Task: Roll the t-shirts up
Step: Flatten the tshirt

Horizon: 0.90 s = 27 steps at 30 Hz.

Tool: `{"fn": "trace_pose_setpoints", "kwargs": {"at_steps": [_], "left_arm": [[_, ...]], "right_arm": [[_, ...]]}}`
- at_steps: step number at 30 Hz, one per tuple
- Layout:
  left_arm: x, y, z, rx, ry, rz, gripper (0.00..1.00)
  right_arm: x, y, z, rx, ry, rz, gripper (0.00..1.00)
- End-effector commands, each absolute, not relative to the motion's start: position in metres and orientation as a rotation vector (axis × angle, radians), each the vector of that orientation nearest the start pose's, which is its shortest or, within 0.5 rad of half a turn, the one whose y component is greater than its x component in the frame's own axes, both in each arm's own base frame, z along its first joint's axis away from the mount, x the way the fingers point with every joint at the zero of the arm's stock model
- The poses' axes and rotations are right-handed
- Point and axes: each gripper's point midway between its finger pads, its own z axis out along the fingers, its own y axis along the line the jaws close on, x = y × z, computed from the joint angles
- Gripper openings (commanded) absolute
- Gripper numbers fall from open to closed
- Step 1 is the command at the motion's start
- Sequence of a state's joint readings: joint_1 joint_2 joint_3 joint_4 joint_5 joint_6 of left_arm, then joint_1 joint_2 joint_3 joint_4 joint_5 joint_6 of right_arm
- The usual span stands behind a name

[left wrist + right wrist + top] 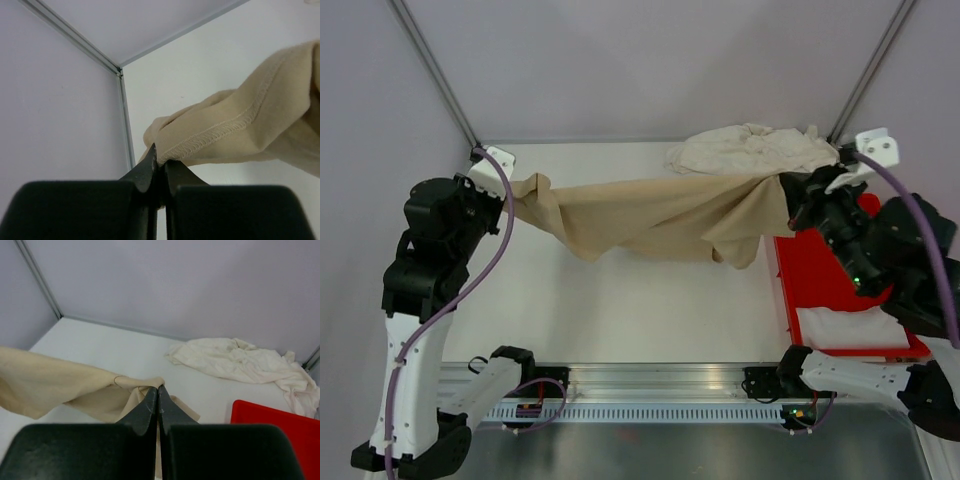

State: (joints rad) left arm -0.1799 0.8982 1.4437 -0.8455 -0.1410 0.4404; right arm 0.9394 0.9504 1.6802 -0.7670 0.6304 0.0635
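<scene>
Hanging between the two arms is the tan shirt (650,220), stretched out sideways to the left of the tray (820,270) and sagging in the middle. A loose flap droops down near its tray-side end. I can't tell from above whether the low folds touch the table (640,320) or just clear it.

Left gripper (159,162) is way off to the left of the tray, at the far side of the table. Its fingers are pinched tight on the shirt's stitched hem, and the wrist view shows the seam coming right out of the tips.

Right gripper (158,390) sits just beside the tray's far left corner. Its fingers are clamped together too, with a bunched bit of tan cloth caught between the tips and the rest trailing away to the left.

The white shirts (750,150) are a crumpled heap just past the tray's far end, up against the back wall. The tan shirt's top edge runs right next to that heap, maybe overlapping it a little, hard to say.

One more white cloth (850,328) lies flat inside the tray, at its near end.
</scene>
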Motion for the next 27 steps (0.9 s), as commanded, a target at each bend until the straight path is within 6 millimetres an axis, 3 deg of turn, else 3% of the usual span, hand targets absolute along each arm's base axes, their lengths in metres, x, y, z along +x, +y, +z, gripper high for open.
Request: {"fn": "trace_pose_setpoints", "kwargs": {"at_steps": [1, 5, 9, 14, 15, 17, 18, 19, 20, 21, 22, 23, 24, 26, 27], "left_arm": [[0.241, -0.005, 0.411, 0.419, 1.781, 0.258, 0.02], [0.221, -0.014, 0.407, 0.410, 1.792, 0.166, 0.02], [0.213, -0.033, 0.385, 0.441, 1.841, 0.032, 0.02], [0.225, -0.045, 0.349, 0.457, 1.937, -0.044, 0.02], [0.230, -0.050, 0.328, 0.475, 1.980, -0.074, 0.02], [0.242, -0.062, 0.311, 0.487, 1.981, -0.136, 0.02], [0.246, -0.065, 0.284, 0.499, 2.032, -0.158, 0.02], [0.253, -0.068, 0.267, 0.505, 2.074, -0.175, 0.02], [0.257, -0.069, 0.254, 0.505, 2.103, -0.182, 0.02], [0.264, -0.070, 0.235, 0.508, 2.137, -0.181, 0.02], [0.270, -0.069, 0.219, 0.516, 2.180, -0.177, 0.02], [0.273, -0.066, 0.209, 0.514, 2.205, -0.173, 0.02], [0.276, -0.065, 0.199, 0.508, 2.231, -0.172, 0.02], [0.282, -0.065, 0.176, 0.499, 2.300, -0.217, 0.02], [0.287, -0.066, 0.169, 0.496, 2.313, -0.237, 0.02]], "right_arm": [[0.200, 0.087, 0.507, -0.173, 1.555, 0.227, 0.00], [0.198, 0.076, 0.515, -0.150, 1.542, 0.203, 0.00], [0.208, 0.081, 0.522, -0.157, 1.524, 0.153, 0.00], [0.251, 0.119, 0.530, -0.171, 1.518, 0.013, 0.00], [0.257, 0.128, 0.529, -0.174, 1.519, 0.005, 0.00], [0.285, 0.152, 0.523, -0.164, 1.511, -0.030, 0.00], [0.296, 0.163, 0.520, -0.163, 1.508, -0.006, 0.00], [0.318, 0.185, 0.508, -0.184, 1.527, 0.013, 0.00], [0.340, 0.187, 0.499, -0.148, 1.552, 0.034, 0.00], [0.356, 0.203, 0.488, -0.190, 1.575, 0.080, 0.00], [0.394, 0.211, 0.460, -0.199, 1.637, 0.046, 0.00], [0.413, 0.218, 0.443, -0.193, 1.674, 0.055, 0.00], [0.448, 0.234, 0.406, -0.219, 1.743, 0.030, 0.00], [0.491, 0.230, 0.364, -0.148, 1.827, 0.000, 0.00], [0.519, 0.243, 0.325, -0.156, 1.902, 0.007, 0.05]]}}
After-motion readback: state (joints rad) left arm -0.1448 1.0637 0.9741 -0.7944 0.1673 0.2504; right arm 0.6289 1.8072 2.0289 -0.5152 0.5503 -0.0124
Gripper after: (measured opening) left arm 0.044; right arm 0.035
